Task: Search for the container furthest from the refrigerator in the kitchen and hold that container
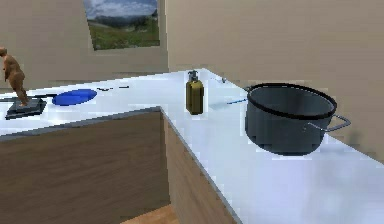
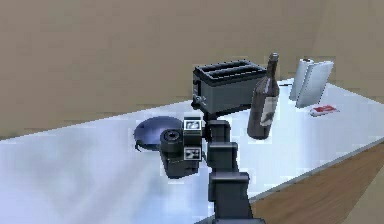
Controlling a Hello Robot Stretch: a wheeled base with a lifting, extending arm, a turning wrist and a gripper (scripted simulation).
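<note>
White worktop (image 1: 260, 185) runs in an L. In the forward view an olive bottle (image 1: 194, 94) stands near its inner corner, and a dark pot (image 1: 290, 117) with nothing visible inside sits by the right edge. In the arm side view a dark bowl-like container (image 2: 150, 132), probably the target, lies just left of the gripper (image 2: 168, 148). I cannot tell its contents, the fingers' state, or whether anything is held. A toaster (image 2: 224, 86) and wine bottle (image 2: 265, 100) stand farther right.
</note>
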